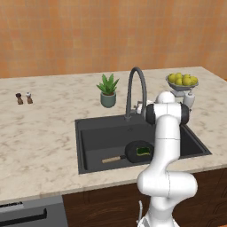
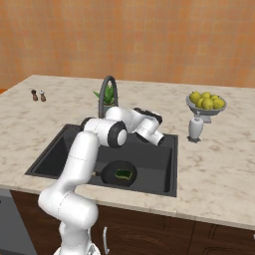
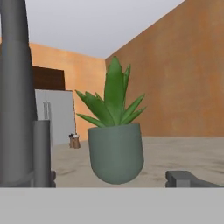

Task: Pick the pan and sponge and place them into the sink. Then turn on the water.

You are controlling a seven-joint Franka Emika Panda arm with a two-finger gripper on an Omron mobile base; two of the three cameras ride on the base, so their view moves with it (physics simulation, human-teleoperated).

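In the left base view, the white arm rises from the lower right, and its upper joint stands in front of the right half of the large dark grey rectangular sink [image 1: 95, 142]. The round black frying pan with a light wooden handle [image 1: 133, 151] lies inside the basin. The small green and yellow sponge [image 1: 142, 151] rests in the pan. The tall dark arched faucet [image 1: 135, 88] stands behind the sink on the marble bench [image 1: 40, 137].

In the right base view, the arm bends over the sink and the forearm points to the faucet base.

In the hand view, one dark fingertip [image 3: 186, 178] shows at the lower right. The pincer [image 3: 114, 183] is released, holding nothing. A green potted plant in a grey pot [image 3: 114, 144] is just ahead.
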